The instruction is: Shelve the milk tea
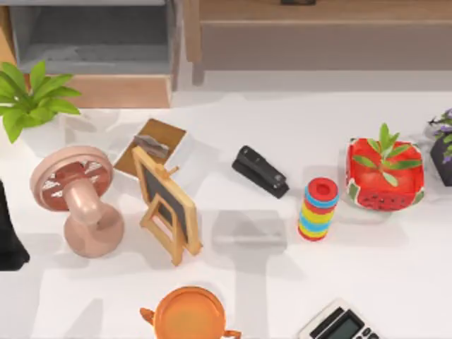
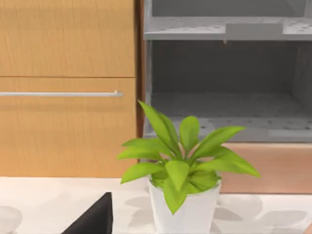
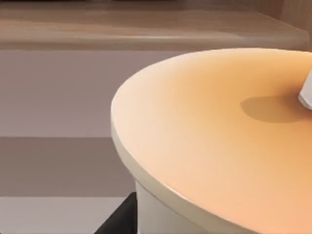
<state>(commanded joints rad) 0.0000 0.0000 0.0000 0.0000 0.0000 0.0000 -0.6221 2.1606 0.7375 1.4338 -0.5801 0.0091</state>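
Milk tea carton (image 1: 151,147) lies flat on desk (image 1: 247,296) behind chalkboard easel (image 1: 167,205): probably light, stiff (crushable); grip white sides. Neither hand's opening can be told.

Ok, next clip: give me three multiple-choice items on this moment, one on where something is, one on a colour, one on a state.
1. Where does the milk tea lie?
A. On the table just behind the chalkboard easel
B. Inside the grey shelf compartment
C. Beside the calculator

2. What colour is the top ring of the ring stack?
A. Green
B. Red
C. White

3. What is the state of the milk tea?
A. Held in a gripper above the table
B. Lying flat, brown face up
C. Standing in the orange pot

Answers:
1. A, the top view shows the carton on the white table, touching the easel's far side.
2. B, the uppermost ring is red above blue and yellow ones.
3. B, its brown face points up at the camera and nothing holds it.
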